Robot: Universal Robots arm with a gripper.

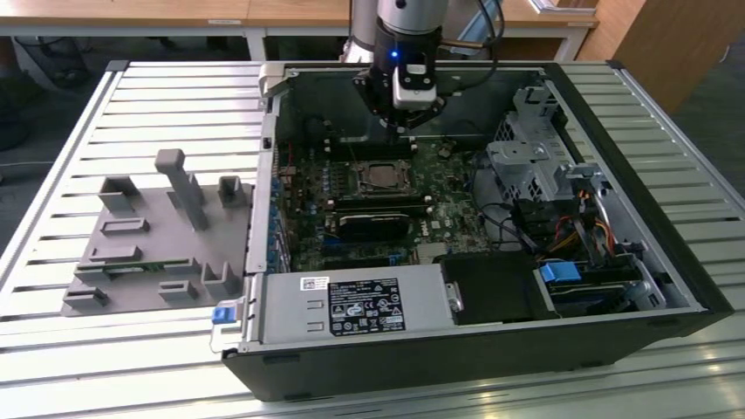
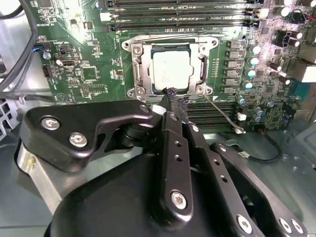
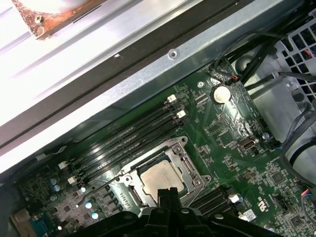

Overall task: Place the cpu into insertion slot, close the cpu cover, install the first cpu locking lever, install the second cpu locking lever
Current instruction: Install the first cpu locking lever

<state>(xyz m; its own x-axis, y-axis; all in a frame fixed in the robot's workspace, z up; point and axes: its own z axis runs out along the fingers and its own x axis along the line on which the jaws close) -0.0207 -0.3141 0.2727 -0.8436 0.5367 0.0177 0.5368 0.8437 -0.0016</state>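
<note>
The cpu (image 2: 172,70) (image 3: 159,178), a dull silver square, lies in the insertion slot (image 2: 132,92) on the green board. The silver cpu cover (image 2: 198,55) (image 3: 186,164) lies flat around it as a frame. A thin silver locking lever (image 2: 224,116) sticks out loose from the socket's corner, slanting away over the board. My gripper (image 2: 173,97) (image 3: 168,192) hovers just off the socket's edge, fingers shut with nothing between them. In the exterior view the gripper (image 1: 402,131) hangs above the far side of the socket (image 1: 379,177) inside the open case.
Long black memory slots (image 2: 173,10) (image 3: 128,138) flank the socket. A coin battery (image 3: 220,94) sits on the board. The case holds a power supply (image 1: 349,305), a drive cage (image 1: 529,166) and cables (image 1: 582,231). A grey fixture (image 1: 152,236) lies on the slatted table at the exterior view's left.
</note>
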